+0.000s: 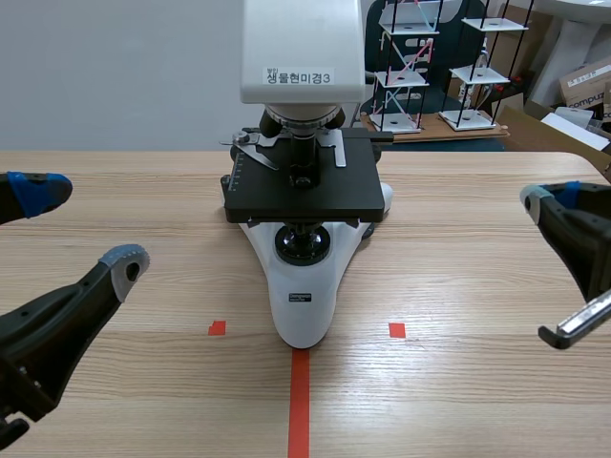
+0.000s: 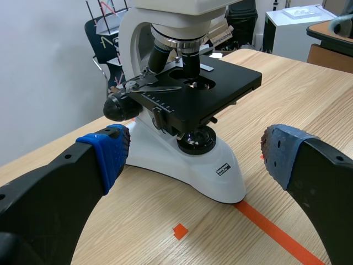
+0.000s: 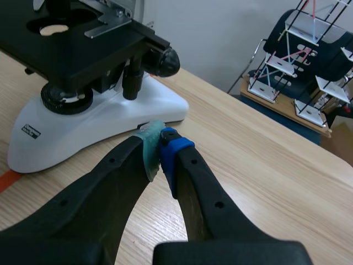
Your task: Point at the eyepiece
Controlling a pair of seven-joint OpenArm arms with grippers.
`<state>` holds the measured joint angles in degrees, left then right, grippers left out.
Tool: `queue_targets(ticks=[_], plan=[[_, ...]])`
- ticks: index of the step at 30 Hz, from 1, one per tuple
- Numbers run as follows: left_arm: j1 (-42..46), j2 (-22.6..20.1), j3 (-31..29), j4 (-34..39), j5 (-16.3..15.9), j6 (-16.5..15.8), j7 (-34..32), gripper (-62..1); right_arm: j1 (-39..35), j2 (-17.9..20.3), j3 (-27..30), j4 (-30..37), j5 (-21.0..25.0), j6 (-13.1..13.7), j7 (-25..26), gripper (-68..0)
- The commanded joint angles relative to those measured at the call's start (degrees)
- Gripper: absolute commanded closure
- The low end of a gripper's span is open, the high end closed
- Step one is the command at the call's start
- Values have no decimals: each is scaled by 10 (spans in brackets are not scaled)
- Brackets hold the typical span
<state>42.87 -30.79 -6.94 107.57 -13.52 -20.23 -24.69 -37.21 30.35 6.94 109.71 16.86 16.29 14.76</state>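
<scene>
Two grippers are flanking the microscope (image 1: 304,286) standing at center frame, its top cropped by the upper edge: left gripper (image 1: 84,227) sitting spread wide at lower left, right gripper (image 1: 546,200) pressed together at right edge.

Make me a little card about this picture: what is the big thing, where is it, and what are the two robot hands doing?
Thing: white microscope with a black stage
Where: middle of the wooden table, between the grippers
Left gripper: open, touching nothing
Right gripper: shut, holding nothing
Eyepiece: not in view
</scene>
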Motion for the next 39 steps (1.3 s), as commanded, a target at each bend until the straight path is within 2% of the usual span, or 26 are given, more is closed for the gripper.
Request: queue_targets(ticks=[1, 4, 6, 11, 15, 20, 24, 31, 39], plan=[[1, 3, -2, 2, -4, -1, -10, -506, 33, 15, -2, 12, 12, -2, -4, -2], [1, 3, -2, 2, -4, -1, -10, -506, 64, 30, -2, 21, 44, 0, -19, -2], [1, 3, -2, 2, -4, -1, -10, -506, 83, 38, -2, 35, 64, 0, -51, -3], [1, 3, -2, 2, -4, -1, -10, -506, 129, 38, -2, 66, 90, -1, -92, -3], [1, 3, -2, 2, -4, -1, -10, -506, 188, 37, -2, 101, 113, -5, -165, -3], [1, 3, -2, 2, -4, -1, -10, -506, 243, 36, -2, 126, 124, -5, -192, -3], [1, 3, -2, 2, -4, -1, -10, -506, 286, 36, -8, 126, 126, -5, -220, -3], [1, 3, -2, 2, -4, -1, -12, -506, 349, 46, -47, 114, 122, -5, -228, -3], [1, 3, -2, 2, -4, -1, -12, -506, 457, 45, -115, 16, 121, -5, -233, -2]])
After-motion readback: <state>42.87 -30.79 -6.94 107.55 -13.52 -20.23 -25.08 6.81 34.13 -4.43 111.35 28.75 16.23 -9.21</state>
